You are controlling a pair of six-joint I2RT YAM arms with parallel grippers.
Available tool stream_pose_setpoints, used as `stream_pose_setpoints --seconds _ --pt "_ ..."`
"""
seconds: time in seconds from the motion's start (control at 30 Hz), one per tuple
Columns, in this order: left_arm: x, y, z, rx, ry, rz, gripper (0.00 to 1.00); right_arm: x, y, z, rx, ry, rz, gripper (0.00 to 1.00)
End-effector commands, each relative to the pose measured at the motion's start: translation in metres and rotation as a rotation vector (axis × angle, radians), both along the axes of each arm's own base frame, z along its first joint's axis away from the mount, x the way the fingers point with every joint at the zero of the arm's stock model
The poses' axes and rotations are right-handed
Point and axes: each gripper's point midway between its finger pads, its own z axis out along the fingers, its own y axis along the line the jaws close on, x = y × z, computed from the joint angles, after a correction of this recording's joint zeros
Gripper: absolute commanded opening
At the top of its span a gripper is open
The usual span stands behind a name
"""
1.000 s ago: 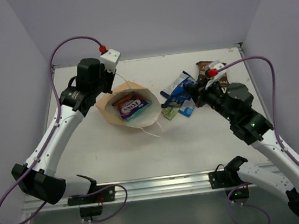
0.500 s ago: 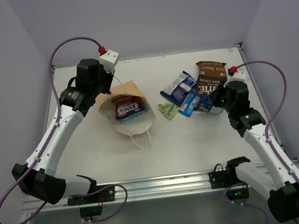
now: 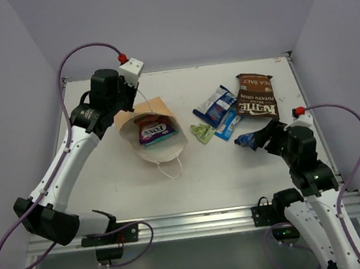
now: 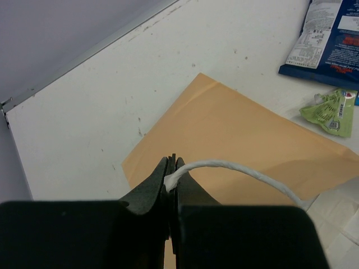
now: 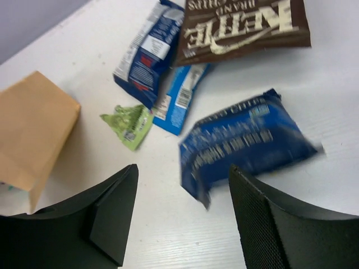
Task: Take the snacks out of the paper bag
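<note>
The tan paper bag (image 3: 153,106) (image 4: 224,134) lies in the left half of the table with its mouth towards me. A purple candy bag (image 3: 153,131) and a teal one (image 3: 169,133) show inside. My left gripper (image 3: 136,97) (image 4: 172,167) is shut on the bag's white string handle (image 4: 241,169). Out on the table lie a brown chip bag (image 3: 256,95) (image 5: 244,22), two blue-white packets (image 3: 214,106) (image 5: 148,53), a green wrapper (image 3: 201,132) (image 5: 129,124) and a dark-blue chip bag (image 3: 247,139) (image 5: 247,143). This last one is blurred, just ahead of my open right gripper (image 3: 261,139) (image 5: 183,168), and neither finger touches it.
The bag's second string handle (image 3: 170,170) trails on the table towards me. The back wall and the metal table rim (image 3: 224,63) run behind the snacks. The right table edge (image 3: 309,109) lies close to the brown chip bag.
My right arm has pulled back towards the near right, and its gripper has opened and let go of the dark-blue chip bag. The paper bag shifted slightly; the left grip holds.
</note>
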Motion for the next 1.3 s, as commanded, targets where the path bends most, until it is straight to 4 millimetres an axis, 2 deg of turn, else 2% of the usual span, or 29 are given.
stream_pose_setpoints --seconds 0.0,0.07,0.1,0.17,0.27,0.33,0.4,0.43,0.47,0.53,0.57,0.63,0.67,0.73,0.77,0.8,0.83,0.87,0.9,0.93,0.97,1.0,1.03,1.1,1.27 --pt "0.0 0.0 0.033 -0.035 -0.074 -0.012 0.0 -0.007 -0.001 0.059 -0.032 -0.105 0.033 0.69" --pt "-0.001 0.001 0.032 -0.031 -0.068 -0.009 0.0 -0.012 0.0 0.073 -0.06 -0.132 0.073 0.69" --pt "-0.001 0.001 0.032 -0.031 -0.068 -0.009 0.0 -0.013 0.003 0.09 -0.067 -0.174 0.099 0.69" --pt "-0.002 0.0 0.031 -0.034 -0.06 -0.013 0.0 -0.013 0.007 0.098 -0.088 -0.187 0.138 0.7" --pt "-0.002 -0.002 0.028 -0.04 -0.053 -0.021 0.0 -0.003 0.02 0.092 -0.095 -0.184 0.217 0.7" --pt "-0.002 -0.004 0.027 -0.044 -0.044 -0.027 0.0 0.0 0.049 0.085 -0.06 -0.181 0.385 0.68" --pt "-0.003 -0.005 0.026 -0.049 -0.042 -0.032 0.0 0.007 0.077 0.068 -0.023 -0.113 0.536 0.67" --pt "-0.002 -0.005 0.026 -0.049 -0.04 -0.033 0.0 0.009 0.091 0.068 -0.027 -0.122 0.602 0.67" --pt "-0.002 -0.006 0.026 -0.051 -0.039 -0.034 0.0 0.006 0.119 0.059 -0.055 -0.101 0.709 0.67" --pt "-0.001 -0.006 0.026 -0.052 -0.036 -0.032 0.0 0.014 0.144 0.064 -0.185 -0.191 0.788 0.67" --pt "-0.002 -0.007 0.027 -0.056 -0.034 -0.033 0.0 0.008 0.174 0.06 -0.204 -0.195 0.894 0.67" --pt "-0.002 -0.007 0.028 -0.058 -0.035 -0.033 0.0 0.012 0.2 0.068 -0.237 -0.262 0.987 0.67" --pt "-0.002 -0.007 0.028 -0.059 -0.033 -0.032 0.0 0.008 0.216 0.07 -0.25 -0.288 1.048 0.67" --pt "-0.003 -0.006 0.027 -0.058 -0.025 -0.03 0.0 0.017 0.239 0.071 -0.343 -0.349 1.125 0.67" --pt "-0.004 -0.006 0.027 -0.059 -0.023 -0.03 0.0 0.013 0.253 0.074 -0.368 -0.38 1.168 0.66" --pt "-0.004 -0.006 0.027 -0.06 -0.022 -0.029 0.0 0.016 0.262 0.084 -0.389 -0.421 1.189 0.65" --pt "-0.005 -0.009 0.025 -0.067 -0.011 -0.046 0.0 0.018 0.277 0.077 -0.444 -0.448 1.242 0.64" --pt "-0.006 -0.011 0.026 -0.074 -0.009 -0.052 0.0 0.02 0.285 0.078 -0.466 -0.465 1.261 0.63" --pt "-0.006 -0.012 0.028 -0.079 -0.009 -0.055 0.0 0.024 0.293 0.091 -0.48 -0.504 1.265 0.62" --pt "-0.007 -0.014 0.028 -0.086 -0.005 -0.064 0.0 0.03 0.302 0.082 -0.523 -0.506 1.297 0.61" --pt "-0.007 -0.015 0.029 -0.091 -0.005 -0.069 0.0 0.031 0.31 0.083 -0.541 -0.52 1.316 0.59" --pt "-0.007 -0.016 0.031 -0.096 -0.006 -0.072 0.0 0.033 0.318 0.093 -0.55 -0.553 1.329 0.58" --pt "-0.008 -0.018 0.031 -0.102 -0.003 -0.076 0.0 0.036 0.327 0.08 -0.584 -0.539 1.366 0.57" --pt "-0.009 -0.019 0.034 -0.108 0.0 -0.081 0.0 0.039 0.339 0.08 -0.599 -0.555 1.394 0.55" --pt "-0.009 -0.022 0.035 -0.12 0.018 -0.088 0.0 0.045 0.364 0.045 -0.655 -0.52 1.473 0.53"
